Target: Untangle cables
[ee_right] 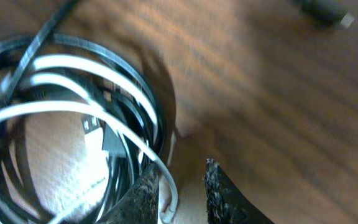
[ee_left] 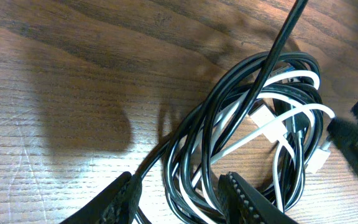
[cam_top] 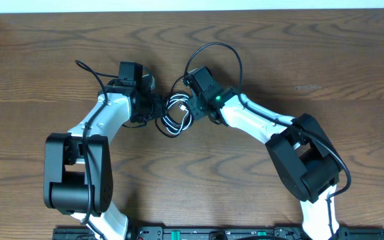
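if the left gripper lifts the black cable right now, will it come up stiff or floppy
Probably floppy: the black cable lies in loose curved loops, so it should sag from the left gripper. Thin, so likely light. It may well drag the white cable up too, since their loops are interwoven.

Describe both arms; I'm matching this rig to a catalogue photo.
Left arm and right arm: white links, black joint housings, a thick black wire looping off each wrist. A green light glows on the right wrist. Fingers are black, ridged.
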{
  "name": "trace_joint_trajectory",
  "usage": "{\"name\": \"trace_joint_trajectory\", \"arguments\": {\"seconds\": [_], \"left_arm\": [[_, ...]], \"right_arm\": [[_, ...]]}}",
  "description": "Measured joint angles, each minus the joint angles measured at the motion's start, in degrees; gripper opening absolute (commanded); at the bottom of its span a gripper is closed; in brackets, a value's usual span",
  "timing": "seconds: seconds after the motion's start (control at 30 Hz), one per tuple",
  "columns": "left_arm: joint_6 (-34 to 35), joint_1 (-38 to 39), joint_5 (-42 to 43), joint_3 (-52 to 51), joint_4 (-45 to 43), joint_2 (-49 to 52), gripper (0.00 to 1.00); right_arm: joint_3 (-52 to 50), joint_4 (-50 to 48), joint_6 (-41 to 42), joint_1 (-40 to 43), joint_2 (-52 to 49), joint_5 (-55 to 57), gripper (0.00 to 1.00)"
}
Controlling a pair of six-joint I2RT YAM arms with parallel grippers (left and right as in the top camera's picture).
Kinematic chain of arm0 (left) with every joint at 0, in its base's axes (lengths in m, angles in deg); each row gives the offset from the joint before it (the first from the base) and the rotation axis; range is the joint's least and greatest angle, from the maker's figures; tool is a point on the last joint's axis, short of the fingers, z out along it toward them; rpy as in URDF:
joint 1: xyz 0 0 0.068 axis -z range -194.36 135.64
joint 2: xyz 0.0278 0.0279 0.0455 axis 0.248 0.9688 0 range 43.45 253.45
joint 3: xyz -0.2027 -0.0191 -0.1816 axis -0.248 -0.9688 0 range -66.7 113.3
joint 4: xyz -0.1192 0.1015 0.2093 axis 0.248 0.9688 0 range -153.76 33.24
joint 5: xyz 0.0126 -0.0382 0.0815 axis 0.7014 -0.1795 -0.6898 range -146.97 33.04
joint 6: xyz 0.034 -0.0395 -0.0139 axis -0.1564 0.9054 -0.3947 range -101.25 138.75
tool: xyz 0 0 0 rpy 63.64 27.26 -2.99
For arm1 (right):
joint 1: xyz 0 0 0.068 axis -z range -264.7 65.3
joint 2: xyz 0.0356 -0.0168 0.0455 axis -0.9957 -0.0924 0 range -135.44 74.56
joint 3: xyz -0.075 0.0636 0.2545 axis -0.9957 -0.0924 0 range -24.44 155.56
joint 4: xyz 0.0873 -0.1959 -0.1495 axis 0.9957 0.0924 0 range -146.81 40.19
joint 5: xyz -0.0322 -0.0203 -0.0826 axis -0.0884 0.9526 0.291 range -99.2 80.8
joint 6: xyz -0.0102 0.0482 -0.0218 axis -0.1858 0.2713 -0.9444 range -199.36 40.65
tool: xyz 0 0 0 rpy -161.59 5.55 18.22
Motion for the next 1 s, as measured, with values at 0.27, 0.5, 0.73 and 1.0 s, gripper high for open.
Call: {"name": "trace_joint_trajectory", "arguments": {"seconds": [0.27, 0.5, 0.73, 1.0], "left_arm": [[0.00, 0.00, -0.02, 0.00, 0.00, 0.00, 0.46], [0.00, 0.00, 0.00, 0.00, 0.00, 0.00, 0.46], [0.02, 0.00, -0.02, 0.00, 0.00, 0.00, 0.45], [0.02, 0.00, -0.02, 0.00, 0.00, 0.00, 0.45]], "right_arm": [[0.00, -4.90, -0.02, 0.00, 0.00, 1.29, 0.23], [0.02, -6.78, -0.09, 0.02, 0.11, -1.36, 0.29], [0.57, -2.08, 0.94, 0.00, 1.73, -11.28, 0.28], [0.90, 4.61, 2.21, -0.46, 2.40, -15.21, 0.25]]}}
